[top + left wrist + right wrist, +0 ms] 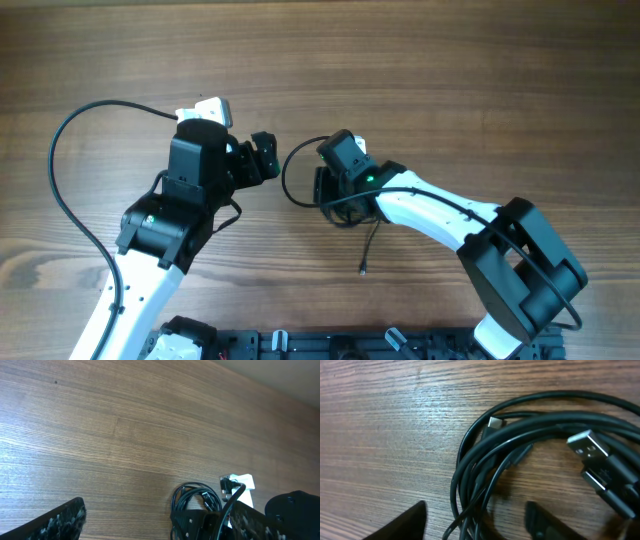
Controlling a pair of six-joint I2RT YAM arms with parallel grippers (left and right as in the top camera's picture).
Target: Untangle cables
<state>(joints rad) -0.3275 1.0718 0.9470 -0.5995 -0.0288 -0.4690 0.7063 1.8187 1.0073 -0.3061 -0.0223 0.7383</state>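
Note:
The cables [300,180] are a coiled bundle of thin dark wires on the wooden table, under my right gripper. One loose end [366,255] trails toward the front. In the right wrist view the coil [520,445] fills the frame, with a USB plug [590,449] and a small plug [495,423] showing. My right gripper [477,525] is open, its fingers astride the strands. My left gripper [150,520] is open, with the coil [197,497] ahead of it to the right. In the overhead view my left gripper [265,158] is just left of the coil.
A thick black arm cable [70,190] arcs across the table at the left. A small white part sits on each gripper's wrist. The right arm's white link [440,215] stretches to the front right. A black rack [330,345] lines the front edge.

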